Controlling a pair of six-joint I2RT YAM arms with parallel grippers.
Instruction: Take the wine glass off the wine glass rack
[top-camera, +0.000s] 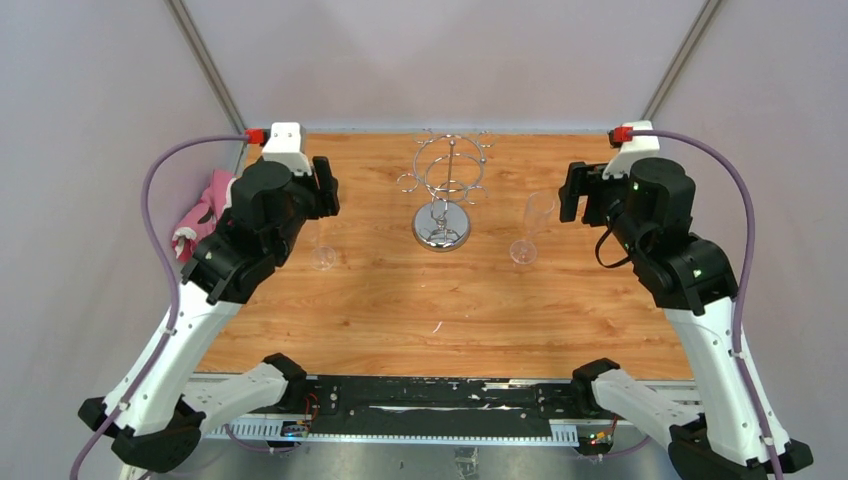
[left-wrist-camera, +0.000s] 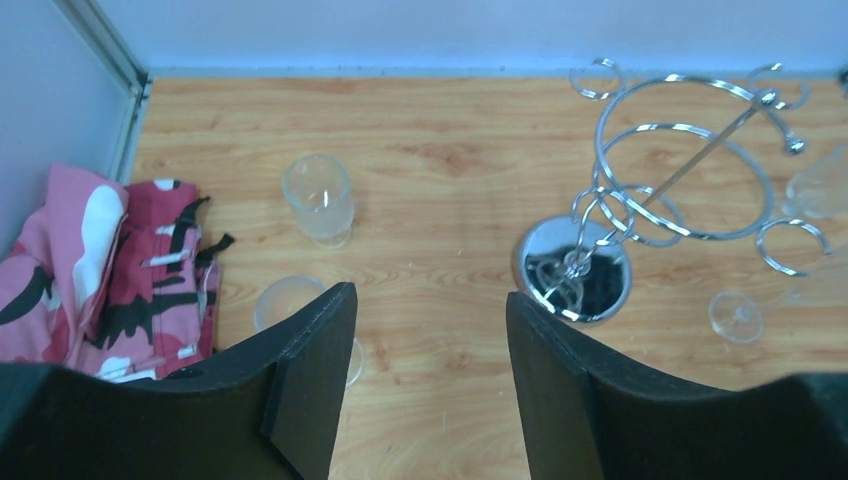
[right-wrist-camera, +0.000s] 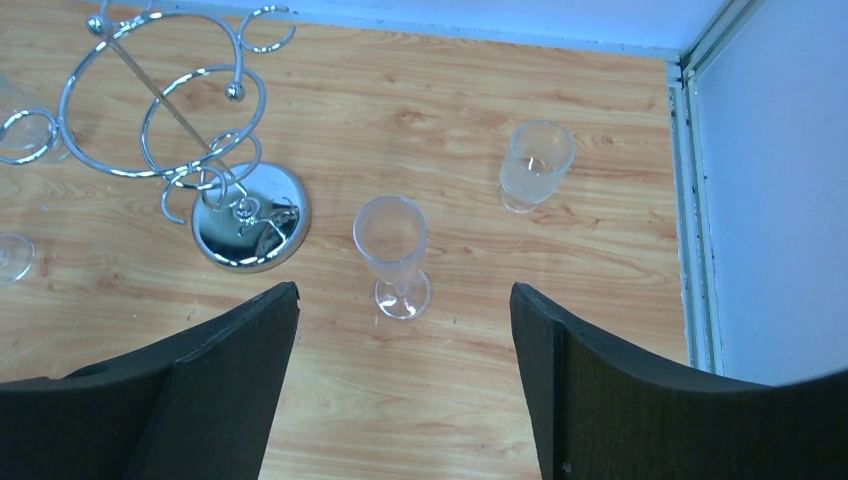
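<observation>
Wine glass (right-wrist-camera: 392, 250): clear narrow flute, thin-walled. Probably light, slick and brittle. Safest hold is at the stem or low on the bowl, with a gentle squeeze. It stands upright on the bench (top-camera: 400, 300), to the right of the rack (top-camera: 441, 226) and apart from it. The rack's loops look bare. Right hand (right-wrist-camera: 402, 290): fingers spread wide, empty, glass ahead and centred in the gap. Left hand (left-wrist-camera: 430, 295): likewise spread, empty.

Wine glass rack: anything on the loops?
Nothing visible: wine glass rack loops look empty in every view. Glasses stand on the table either side: right glass clear, left glass partly covered by the left gripper.
</observation>
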